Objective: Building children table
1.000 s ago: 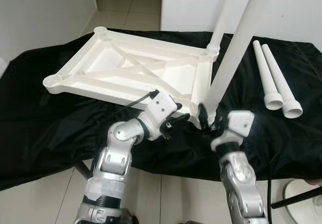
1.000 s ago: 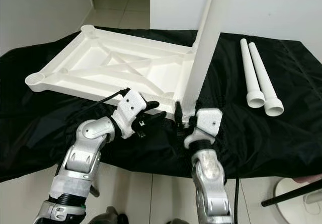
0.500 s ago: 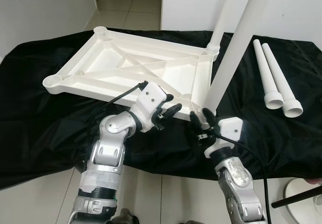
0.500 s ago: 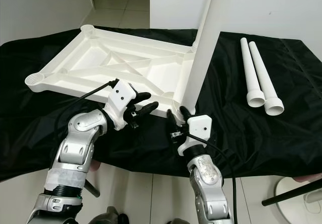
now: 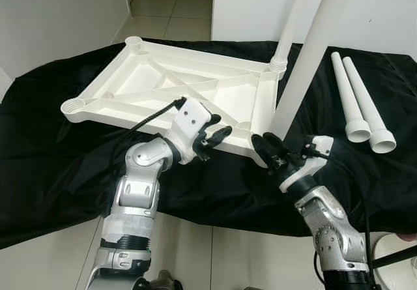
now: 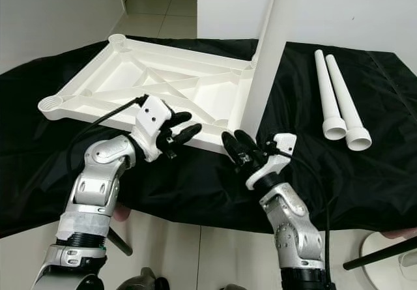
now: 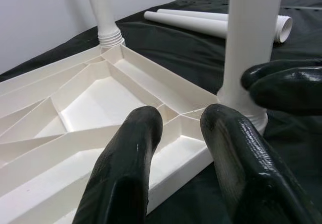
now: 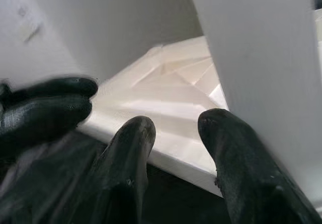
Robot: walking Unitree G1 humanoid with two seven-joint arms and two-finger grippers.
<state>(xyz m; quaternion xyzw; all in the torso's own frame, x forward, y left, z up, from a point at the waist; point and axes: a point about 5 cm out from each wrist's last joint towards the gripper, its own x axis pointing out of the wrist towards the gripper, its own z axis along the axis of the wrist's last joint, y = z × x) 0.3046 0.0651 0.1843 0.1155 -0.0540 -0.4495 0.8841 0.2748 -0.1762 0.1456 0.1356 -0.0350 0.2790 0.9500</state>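
Black cloth (image 5: 58,146), tiled floor (image 5: 169,10), white wall (image 5: 58,16).

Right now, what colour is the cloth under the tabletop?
Black, plain and slightly shiny. The cloth under the white tabletop shows best in the left eye view.

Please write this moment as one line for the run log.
left hand: open, beside tabletop | right hand: open, near fitted leg | loose legs: on cloth

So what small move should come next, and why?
Probably bring the right gripper across to a loose leg. Two legs already stand in the tabletop's right-hand corners, the two left sockets are open, and both grippers are open and hold nothing; the left gripper hovers at the near edge.
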